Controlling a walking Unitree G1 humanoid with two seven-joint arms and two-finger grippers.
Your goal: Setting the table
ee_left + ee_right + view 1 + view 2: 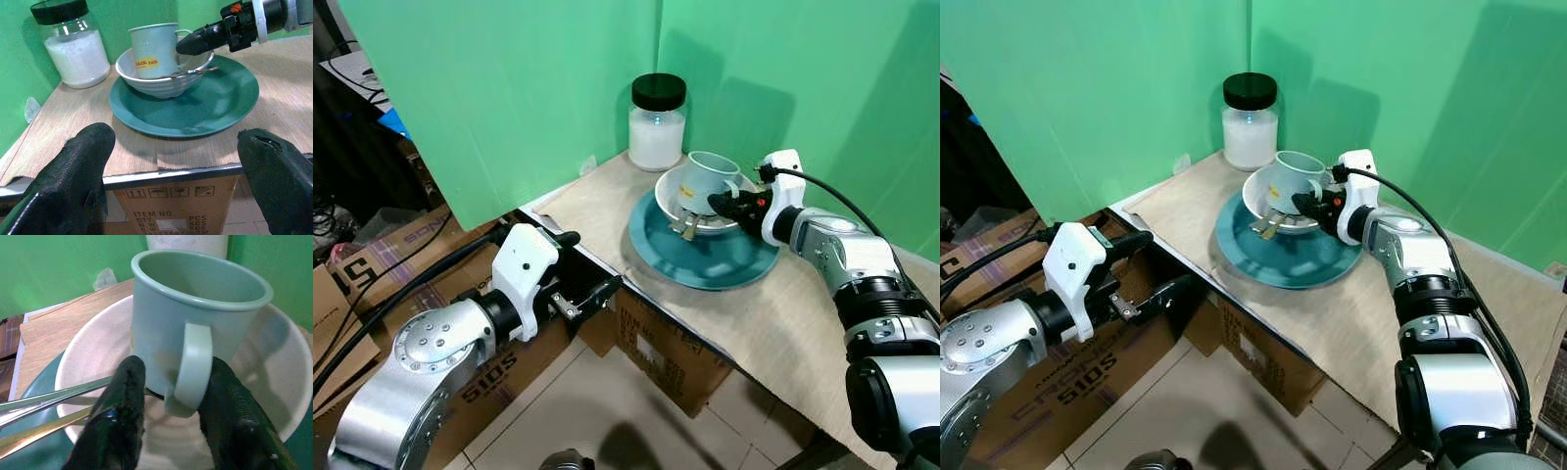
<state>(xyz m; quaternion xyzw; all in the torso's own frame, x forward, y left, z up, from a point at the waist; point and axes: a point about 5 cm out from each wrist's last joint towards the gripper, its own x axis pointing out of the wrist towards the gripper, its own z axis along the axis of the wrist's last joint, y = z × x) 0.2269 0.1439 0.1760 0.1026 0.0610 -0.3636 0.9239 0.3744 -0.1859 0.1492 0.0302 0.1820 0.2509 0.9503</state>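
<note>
The right gripper has its fingers spread astride the mug handle, the mug standing in the bowl on the teal plate. Pinch squarely, lift straight, sparing the cutlery. The left gripper waits released.

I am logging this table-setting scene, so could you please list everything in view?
Round teal plate: one, on the wooden table.
White ceramic bowl: one, on the plate.
Pale green handled mug: one, in the bowl.
Metal cutlery: silver, over the bowl's rim; count unclear.
Black-lidded glass jar: one, white contents, table corner.
Brown cardboard boxes: several, on the floor.
Right gripper: black fingers either side of the mug handle.
Left gripper: open, near the table edge.
</note>
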